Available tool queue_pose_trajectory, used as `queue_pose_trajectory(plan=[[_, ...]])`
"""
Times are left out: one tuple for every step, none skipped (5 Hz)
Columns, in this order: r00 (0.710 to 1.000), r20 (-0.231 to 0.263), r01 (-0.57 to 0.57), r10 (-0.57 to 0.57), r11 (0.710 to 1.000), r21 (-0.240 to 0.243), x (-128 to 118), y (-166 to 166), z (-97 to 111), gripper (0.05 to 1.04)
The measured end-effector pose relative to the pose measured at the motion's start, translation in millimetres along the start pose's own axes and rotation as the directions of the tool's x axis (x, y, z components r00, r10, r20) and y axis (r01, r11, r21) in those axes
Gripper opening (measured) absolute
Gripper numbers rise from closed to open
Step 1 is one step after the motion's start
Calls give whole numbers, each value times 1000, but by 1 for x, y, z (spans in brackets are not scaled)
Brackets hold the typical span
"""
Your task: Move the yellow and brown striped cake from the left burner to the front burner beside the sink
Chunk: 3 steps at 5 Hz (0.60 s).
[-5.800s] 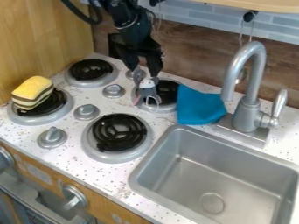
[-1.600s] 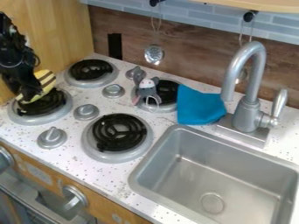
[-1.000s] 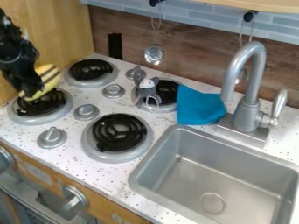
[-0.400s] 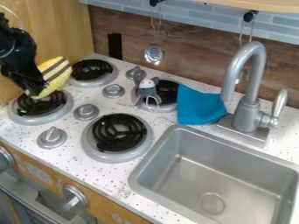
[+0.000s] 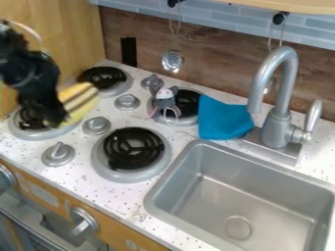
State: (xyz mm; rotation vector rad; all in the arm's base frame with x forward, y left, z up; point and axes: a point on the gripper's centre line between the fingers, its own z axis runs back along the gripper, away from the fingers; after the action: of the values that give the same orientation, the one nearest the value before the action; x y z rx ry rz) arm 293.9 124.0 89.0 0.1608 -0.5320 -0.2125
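Observation:
At the left, above the front left burner, hangs the black gripper [image 5: 58, 116], shut on a yellow toy [image 5: 79, 101] with dark and pale stripes. The toy is tilted and sticks out to the gripper's right, raised over the stove. A grey plush mouse [image 5: 166, 101] rests on the back right burner [image 5: 190, 101]. Just right of it lies a blue cloth [image 5: 223, 119] on the counter, close to the faucet.
Black coil burners stand at front left [image 5: 27, 128], back left [image 5: 99, 77] and front right [image 5: 134, 148], with silver knobs [image 5: 97, 125] between them. A silver faucet [image 5: 280, 112] rises behind the metal sink [image 5: 216, 228]. A ladle [image 5: 173, 61] hangs on the back wall.
The gripper has gone from above the mouse to the left burner and taken hold of the striped toy. Lately it has moved right and toward the camera with the toy, which has lifted off the burner.

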Motion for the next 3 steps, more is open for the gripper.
queue_pose_trajectory(plan=[[998,4,56,-56,998,-11,3,-20,-6,486],[997,7,74,-74,997,-27,13,-38,-8,486],[994,9,108,-108,993,-56,20,-58,-14,486]])
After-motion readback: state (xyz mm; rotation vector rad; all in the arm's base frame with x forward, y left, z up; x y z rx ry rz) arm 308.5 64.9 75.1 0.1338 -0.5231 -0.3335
